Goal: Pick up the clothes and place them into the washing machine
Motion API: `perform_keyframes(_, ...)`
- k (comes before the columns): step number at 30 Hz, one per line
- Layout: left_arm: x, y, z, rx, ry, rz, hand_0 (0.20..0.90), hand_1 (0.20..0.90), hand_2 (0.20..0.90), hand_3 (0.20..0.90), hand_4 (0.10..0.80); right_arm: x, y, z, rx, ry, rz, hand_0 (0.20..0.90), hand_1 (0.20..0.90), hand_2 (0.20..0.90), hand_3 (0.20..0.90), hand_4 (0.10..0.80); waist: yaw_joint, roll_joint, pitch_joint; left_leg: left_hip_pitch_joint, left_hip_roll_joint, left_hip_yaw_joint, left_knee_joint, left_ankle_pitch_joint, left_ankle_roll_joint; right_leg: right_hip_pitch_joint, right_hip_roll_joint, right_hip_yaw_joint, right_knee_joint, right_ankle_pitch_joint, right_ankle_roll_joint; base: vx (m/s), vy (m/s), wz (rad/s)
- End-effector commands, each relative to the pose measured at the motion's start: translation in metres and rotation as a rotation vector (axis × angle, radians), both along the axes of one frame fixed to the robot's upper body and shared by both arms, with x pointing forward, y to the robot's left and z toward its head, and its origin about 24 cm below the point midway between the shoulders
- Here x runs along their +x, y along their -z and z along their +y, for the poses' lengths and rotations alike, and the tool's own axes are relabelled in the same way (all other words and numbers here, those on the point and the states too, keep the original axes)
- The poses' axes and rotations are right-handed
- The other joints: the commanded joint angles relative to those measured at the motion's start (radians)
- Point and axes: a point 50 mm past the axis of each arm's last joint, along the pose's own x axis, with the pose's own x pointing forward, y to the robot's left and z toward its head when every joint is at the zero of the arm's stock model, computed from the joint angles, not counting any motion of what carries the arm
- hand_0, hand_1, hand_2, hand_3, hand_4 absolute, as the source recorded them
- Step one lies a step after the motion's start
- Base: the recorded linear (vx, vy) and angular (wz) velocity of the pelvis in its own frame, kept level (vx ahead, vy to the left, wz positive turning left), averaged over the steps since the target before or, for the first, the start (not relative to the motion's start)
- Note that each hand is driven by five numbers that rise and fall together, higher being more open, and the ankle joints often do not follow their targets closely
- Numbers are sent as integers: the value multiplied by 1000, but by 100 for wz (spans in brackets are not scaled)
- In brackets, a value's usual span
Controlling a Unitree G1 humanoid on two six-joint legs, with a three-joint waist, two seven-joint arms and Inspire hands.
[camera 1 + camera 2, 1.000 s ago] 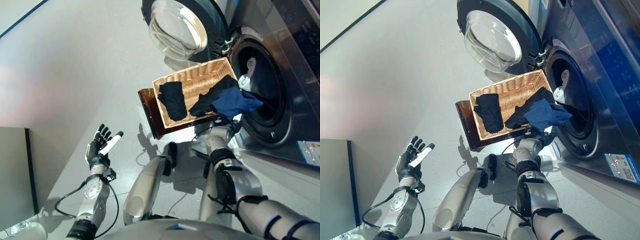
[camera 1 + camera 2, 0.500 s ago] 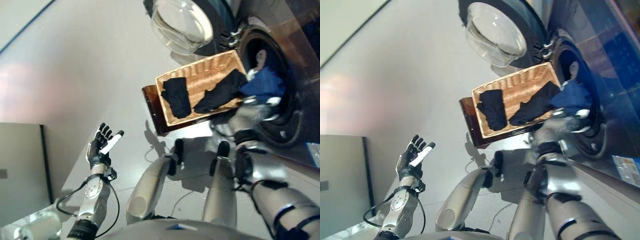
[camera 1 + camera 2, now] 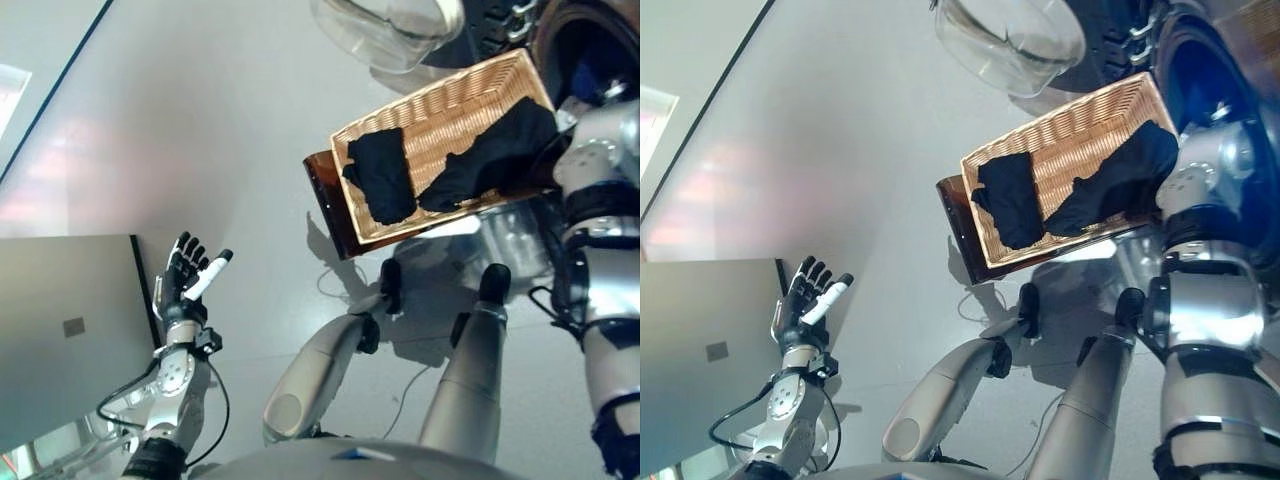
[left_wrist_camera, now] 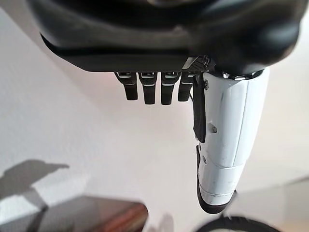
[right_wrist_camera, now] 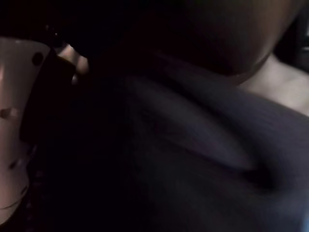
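The blue cloth has gone into the washing machine (image 3: pixel 1210 40) with the right hand, grip unseen; left hand (image 3: pixel 185 275) released.

Silver-grey arms with black joint bands, dark robot hand (image 3: pixel 183 280), white thumb cover

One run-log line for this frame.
left hand: open, idle | right hand: hidden in washer drum | basket: two dark clothes left

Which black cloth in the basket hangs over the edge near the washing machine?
The long black cloth at the basket's washer end, beside the robot's right arm; its end spills past the rim. The other, folded black cloth lies wholly inside, nearer the basket's opposite end.
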Motion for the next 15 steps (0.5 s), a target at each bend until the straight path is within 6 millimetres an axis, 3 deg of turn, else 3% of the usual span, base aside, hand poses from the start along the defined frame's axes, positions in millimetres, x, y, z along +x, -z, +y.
perform_keyframes(1, -1, -18, 25, 10, -111, -114, 900, 900, 900, 900, 800, -3, -37, 4, -214, -25, -89, 900, 900, 900, 900, 800, -4, 47, -37, -51, 41, -41, 27, -10, -103, 108, 50, -49, -38, -74, -64, -4, 13, -10)
perform_keyframes(5, 2, -12, 27, 3, -118, -90, 900, 900, 900, 900, 800, 13, 21, 30, -149, -156, 17, 900, 900, 900, 900, 800, -4, 28, -48, -6, 45, -48, -15, 5, -109, 166, 54, -68, -90, -58, -60, -7, 0, -8)
perform_keyframes(8, 2, -11, 30, 0, -130, -84, 900, 900, 900, 900, 800, 14, 38, 37, -131, -188, 38, 900, 900, 900, 900, 800, -11, 12, -43, 22, 42, -53, -39, 16, -114, 200, 52, -83, -125, -39, -57, -9, -29, 3)
perform_keyframes(11, 2, -6, 30, 6, -118, -61, 900, 900, 900, 900, 800, 18, 74, 53, -111, -260, 134, 900, 900, 900, 900, 800, -11, -24, -42, 54, 50, -63, -63, 29, -115, 262, 49, -111, -187, -14, -49, -18, -56, 7)
perform_keyframes(12, 2, -6, 31, 6, -118, -60, 900, 900, 900, 900, 800, 18, 74, 53, -111, -261, 134, 900, 900, 900, 900, 800, -11, -24, -41, 55, 50, -64, -64, 29, -115, 264, 49, -112, -189, -13, -49, -13, -47, 13)
perform_keyframes(15, -1, 0, 32, 7, -102, -34, 900, 900, 900, 900, 800, 16, 109, 56, -122, -310, 294, 900, 900, 900, 900, 800, 2, -63, -48, 80, 60, -78, -64, 25, -112, 317, 51, -128, -229, 3, -47, 8, -47, 12)
